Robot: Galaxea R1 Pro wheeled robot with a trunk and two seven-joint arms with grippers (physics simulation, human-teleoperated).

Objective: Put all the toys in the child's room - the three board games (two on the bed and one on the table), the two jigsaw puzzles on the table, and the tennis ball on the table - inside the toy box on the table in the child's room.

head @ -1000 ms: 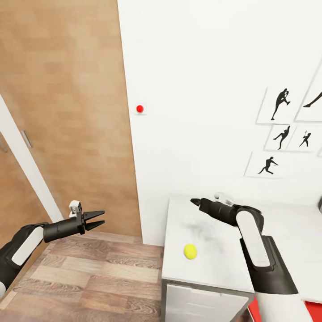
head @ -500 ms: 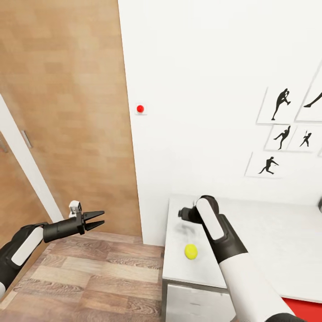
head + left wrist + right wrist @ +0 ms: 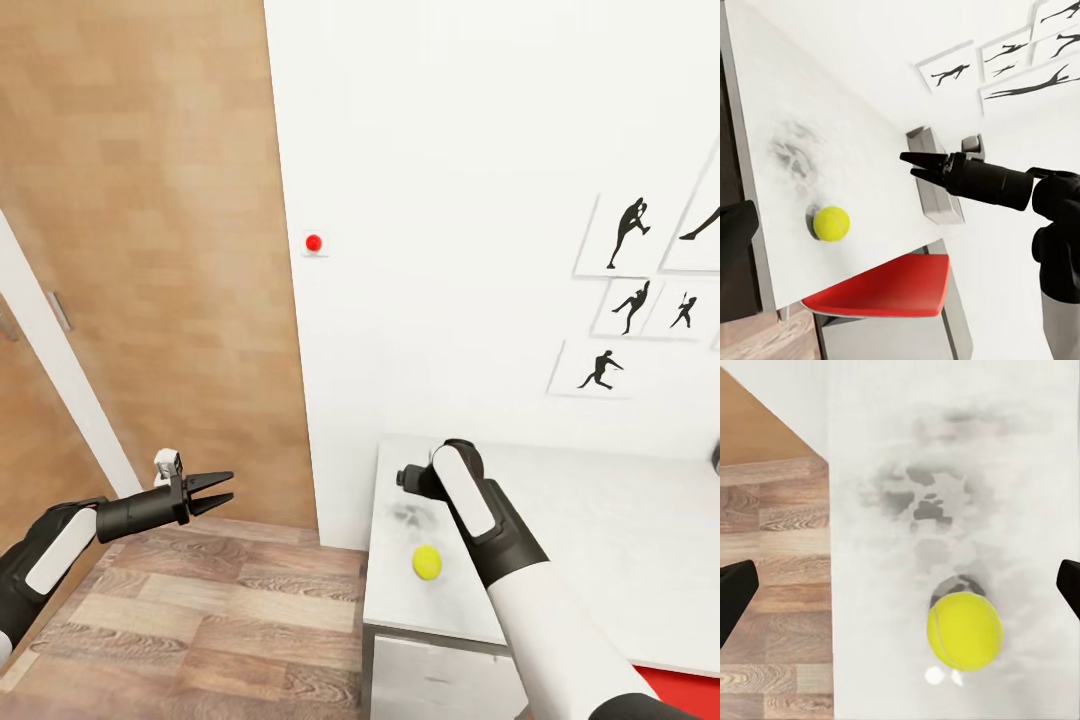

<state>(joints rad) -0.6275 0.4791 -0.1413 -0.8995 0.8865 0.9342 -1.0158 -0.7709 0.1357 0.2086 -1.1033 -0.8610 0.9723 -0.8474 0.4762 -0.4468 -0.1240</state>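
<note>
We see one marbled white bench (image 3: 620,530) against a white wall (image 3: 450,200), beside wood flooring (image 3: 200,610). One tennis ball (image 3: 427,563) lies there. Left gripper (image 3: 222,490) fingers parted; right gripper (image 3: 907,164) fingers spread, grasping nothing.

Home interior, a child's or teen's bedroom by the look of it: wood-plank floor (image 3: 200,610) at lower left, a wood-panelled door (image 3: 150,250) filling the upper left, plain white wall (image 3: 440,150) beside it. At right, a cluster of sports-silhouette prints (image 3: 630,300) hangs above a pale marbled table (image 3: 620,530). A tennis ball (image 3: 427,562) lies on the table near its left end; red chair seat (image 3: 881,289) tucked beside it.
</note>
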